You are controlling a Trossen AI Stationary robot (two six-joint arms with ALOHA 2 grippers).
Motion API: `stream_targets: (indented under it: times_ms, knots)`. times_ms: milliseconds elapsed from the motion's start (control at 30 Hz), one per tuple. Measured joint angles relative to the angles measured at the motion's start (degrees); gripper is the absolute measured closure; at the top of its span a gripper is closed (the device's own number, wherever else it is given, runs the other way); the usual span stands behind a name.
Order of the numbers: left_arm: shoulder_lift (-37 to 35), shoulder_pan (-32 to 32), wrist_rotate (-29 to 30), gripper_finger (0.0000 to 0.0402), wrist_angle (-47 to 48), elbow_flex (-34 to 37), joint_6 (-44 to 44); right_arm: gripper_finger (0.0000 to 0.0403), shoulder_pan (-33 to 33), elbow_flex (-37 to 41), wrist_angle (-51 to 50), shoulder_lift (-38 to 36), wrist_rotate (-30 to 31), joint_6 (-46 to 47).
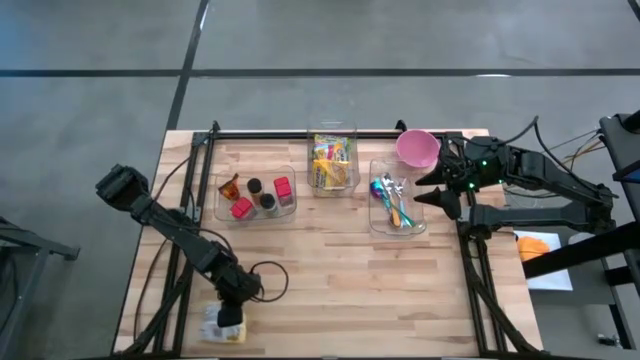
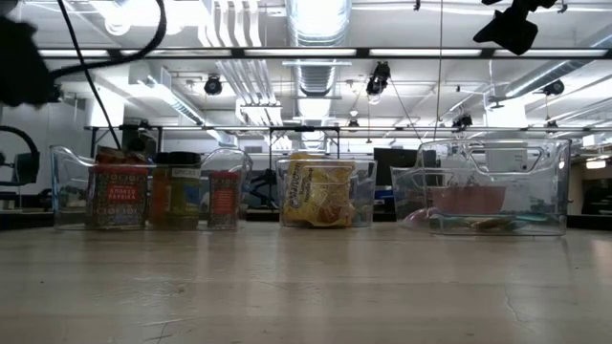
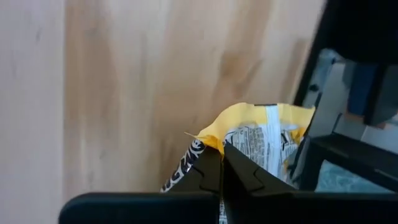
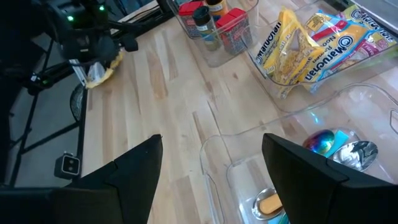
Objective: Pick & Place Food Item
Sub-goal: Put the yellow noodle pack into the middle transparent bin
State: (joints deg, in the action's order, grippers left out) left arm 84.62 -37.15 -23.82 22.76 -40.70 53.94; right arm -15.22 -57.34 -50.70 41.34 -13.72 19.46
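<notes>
High view is showing the left gripper point(image 1: 231, 318) at the near left corner of the wooden surface point(image 1: 330, 270), pointing down onto a yellow food packet point(image 1: 222, 328) that is lying there by the surface's near edge. In the left wrist view its fingers point(image 3: 239, 174) are pressed together, pinching the edge of the yellow food packet point(image 3: 261, 140), which is still touching the wood.

The right gripper point(image 1: 432, 187) is waiting at the far right, just beside a pink bowl point(image 1: 417, 148) and over the right side of a clear bin point(image 1: 397, 197) that is holding spoons. In the right wrist view its fingers point(image 4: 311, 165) are standing wide apart with nothing between them.

Along the far side, three clear bins are sitting in a row: the left bin point(image 1: 256, 195) is carrying small spice jars, the middle bin point(image 1: 333, 160) is carrying yellow noodle packets, and the right one is the spoon bin. The packet is well apart from all three bins.
</notes>
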Motion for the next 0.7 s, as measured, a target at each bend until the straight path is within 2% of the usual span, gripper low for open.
stream_targets:
  times_ms: [333, 700]
  knots:
    - [-0.02, 0.08, 6.63, 0.04, -1.9, -5.39, -0.07, 0.0132, 0.0, 0.0, 0.0, 0.0, 0.11, -0.39]
    - [-0.02, 0.54, 19.52, 0.0401, -4.3, -9.81, 0.24, 0.0132, 0.0, 0.0, 0.0, 0.01, 0.15, -1.4]
